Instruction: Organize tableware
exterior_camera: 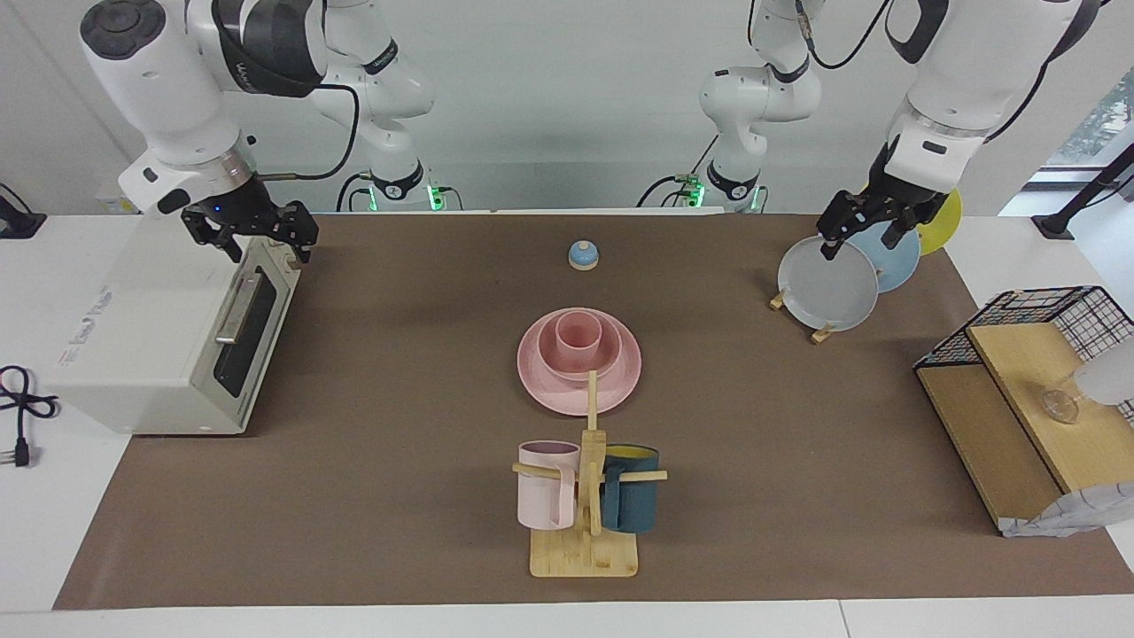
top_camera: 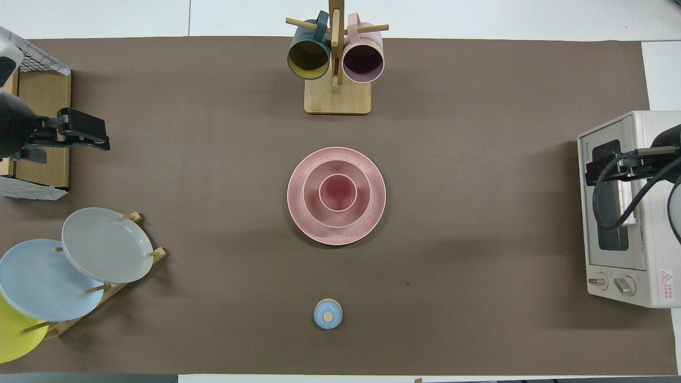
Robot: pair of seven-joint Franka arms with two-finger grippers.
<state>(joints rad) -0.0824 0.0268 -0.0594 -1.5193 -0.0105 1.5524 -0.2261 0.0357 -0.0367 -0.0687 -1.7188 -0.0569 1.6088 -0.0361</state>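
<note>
Above the wire and wood shelf at its own end of the bench (exterior_camera: 399, 496), the left gripper (exterior_camera: 865, 232) hangs in the air with its fingers spread wide and nothing between them. It is well apart from the pink set, which suggests it has no part in a grasp at this moment. Over the toaster oven (exterior_camera: 168, 346) at the other end, the right gripper (exterior_camera: 257, 232) waits, also wide and empty.

Midway along the bench, the pink plate (top_camera: 336, 196) lies flat, the pink bowl (top_camera: 336, 193) sits on it, and the small pink cup (top_camera: 337, 192) stands upright inside the bowl. Nesting them from widest to smallest keeps the set compact and steady, so the organizing looks finished.

Farther from the robots stands a wooden mug tree (top_camera: 337, 96) with a pale pink mug (top_camera: 363, 59) and a dark teal mug (top_camera: 308, 56) hung on its pegs. Nearer to them sits a small blue bell (top_camera: 327, 314). Grey, blue and yellow plates lean in the rack. A wire and wood shelf (exterior_camera: 1028, 390) sits at the left arm's end.

Faint lettering on the oven's top and a red warning sticker by its knobs cannot be read.
</note>
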